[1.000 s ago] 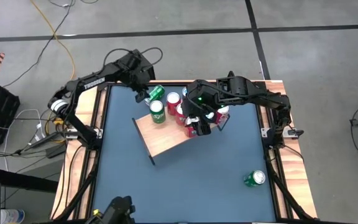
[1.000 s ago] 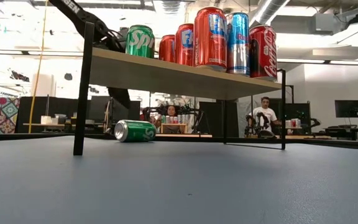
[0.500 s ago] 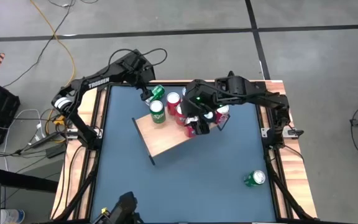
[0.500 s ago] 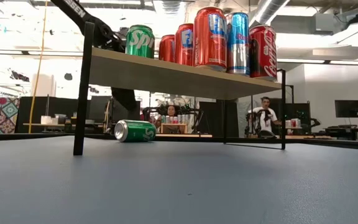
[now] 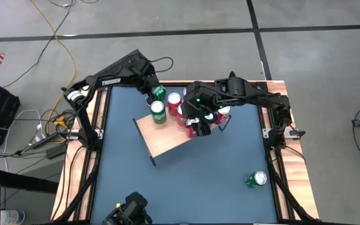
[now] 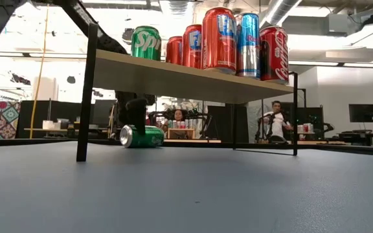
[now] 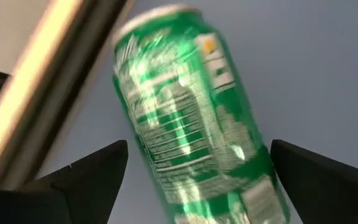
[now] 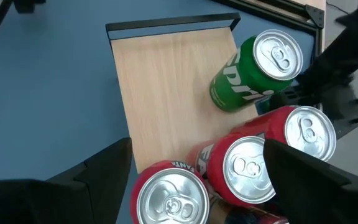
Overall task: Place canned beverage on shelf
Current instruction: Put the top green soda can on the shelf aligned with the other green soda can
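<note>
Green can [image 5: 159, 93] lies on its side on tabletop [image 5: 186, 181], just behind shelf [image 5: 167, 139]. Left end effector [image 5: 150, 95] straddles it, fingers wide open, not gripping. Advice: centre fingers on can body, close squarely. Right end effector [image 5: 195, 127] open over shelf cans [image 5: 177, 106].

The left gripper [image 5: 153, 94] has dropped toward the frame's upper middle — jaws spread wider, straddling the lying green can [image 5: 158, 93].
</note>
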Motion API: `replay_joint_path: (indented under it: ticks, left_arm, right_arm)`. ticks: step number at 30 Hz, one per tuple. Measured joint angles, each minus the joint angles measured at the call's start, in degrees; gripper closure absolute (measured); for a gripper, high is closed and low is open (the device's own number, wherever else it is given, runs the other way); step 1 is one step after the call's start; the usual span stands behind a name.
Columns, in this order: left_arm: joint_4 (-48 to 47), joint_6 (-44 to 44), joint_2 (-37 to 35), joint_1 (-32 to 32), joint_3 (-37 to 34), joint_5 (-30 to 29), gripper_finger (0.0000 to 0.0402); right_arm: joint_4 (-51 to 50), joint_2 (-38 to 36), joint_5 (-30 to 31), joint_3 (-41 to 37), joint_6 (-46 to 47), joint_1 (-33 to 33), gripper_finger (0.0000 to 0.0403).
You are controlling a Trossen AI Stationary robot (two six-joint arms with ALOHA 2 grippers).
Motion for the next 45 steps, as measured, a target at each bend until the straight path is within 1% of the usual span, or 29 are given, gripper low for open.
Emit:
replay_joint_path:
  ticks: [3, 6, 9, 12, 21, 25, 29, 32, 36, 40, 42, 45]
  left_arm:
    - [0.12, -1.03, 3.25, -0.65, 0.04, -0.31, 0.0023]
    - [-0.22, -1.42, 5.57, -1.04, 0.11, -1.12, 0.0036]
    - [-0.06, -2.04, 5.86, -1.04, 0.13, -1.53, 0.0071]
    - [0.26, -1.83, 5.14, -0.87, 0.03, -2.33, 0.0122]
    - [-2.39, -3.45, 4.45, 0.06, -0.07, -2.31, 0.0121]
    - [-4.87, -4.33, 2.8, 0.05, -0.2, -1.49, 0.0121]
    - [-6.34, -4.01, -1.74, 0.36, -0.19, -1.87, 0.0121]
    - [-7.94, -3.15, -6.39, 1.09, -0.18, -3.36, 0.0121]
    - [-8.87, -2.66, -13.79, 2.87, -0.18, -6.13, 0.0121]
    - [-9.78, -2.82, -21.71, 5.32, -0.15, -6.55, 0.0121]
    - [-9.83, -3.73, -26.16, 6.57, -0.15, -5.71, 0.0121]
    - [-9.11, -5.35, -32.45, 7.94, -0.12, -1.08, 0.0121]
  right_arm:
    - [0.02, 0.0, 0.0, 0.0, -0.24, 0.0, 0.0056]
    - [0.0, 0.0, 0.0, 0.0, -0.24, 0.0, 0.0056]
    - [-0.02, 0.0, -0.02, 0.0, -0.24, 0.0, 0.0056]
    - [0.02, 0.0, 0.0, 0.02, -0.25, 0.0, 0.0056]
    - [0.0, 0.0, 0.0, 0.04, -0.22, 0.0, 0.0056]
    - [0.0, 0.0, 0.0, 0.04, -0.24, 0.0, 0.0056]
    - [0.04, 0.0, 0.0, 0.04, -0.29, 0.0, 0.0056]
    - [0.44, 0.0, 0.0, 0.04, -0.31, 0.0, 0.0056]
    - [1.3, -0.02, 0.0, 0.07, -1.28, 0.0, 0.0056]
    - [2.87, -0.02, -0.02, 0.07, -3.16, 0.0, 0.0056]
    - [3.96, -0.03, -0.02, 0.07, -3.24, 0.0, 0.0056]
    - [6.57, -0.15, -0.02, 0.07, -3.28, 0.0, 0.0056]
